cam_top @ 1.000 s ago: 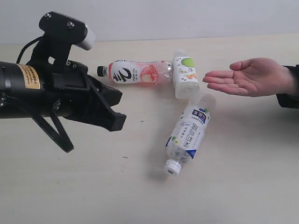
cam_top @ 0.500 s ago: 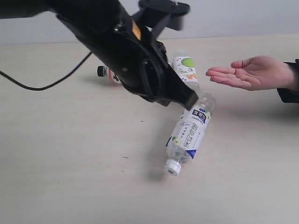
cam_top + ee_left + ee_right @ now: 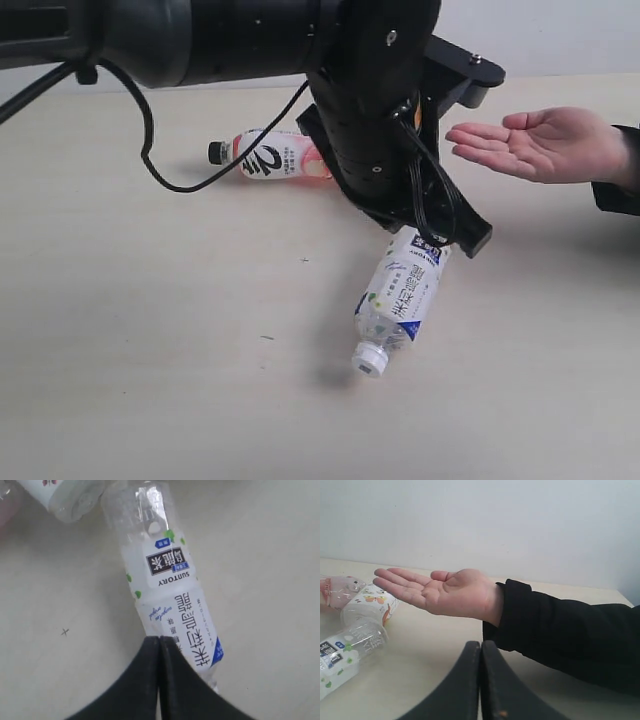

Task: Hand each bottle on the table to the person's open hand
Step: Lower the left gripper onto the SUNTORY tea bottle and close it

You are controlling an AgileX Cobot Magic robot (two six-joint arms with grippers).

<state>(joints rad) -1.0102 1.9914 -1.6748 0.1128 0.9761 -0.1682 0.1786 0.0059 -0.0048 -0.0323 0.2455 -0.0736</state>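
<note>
A blue-and-white-labelled bottle (image 3: 400, 298) (image 3: 170, 585) lies on the table (image 3: 150, 360), its white cap toward the front. My left gripper (image 3: 470, 238) (image 3: 159, 640) hovers over its far end, shut and holding nothing. A pink-red bottle (image 3: 270, 157) with a black cap lies behind the arm. In the exterior view the arm hides the green-labelled bottle (image 3: 370, 605), whose end shows in the left wrist view (image 3: 65, 497). The person's open hand (image 3: 535, 145) (image 3: 445, 590) waits palm up at the right. My right gripper (image 3: 480, 644) is shut and empty, raised above the table, near the sleeve.
The person's black sleeve (image 3: 560, 630) stretches over the table's right side. My left arm's thick black body (image 3: 370, 100) and its cable (image 3: 150, 150) cross above the back middle of the table. A pale wall (image 3: 520, 525) stands behind.
My left arm has swung from the left side across to the right, over the bottles, and now covers the green-labelled one. The bottles have not moved. The hand has risen slightly.
</note>
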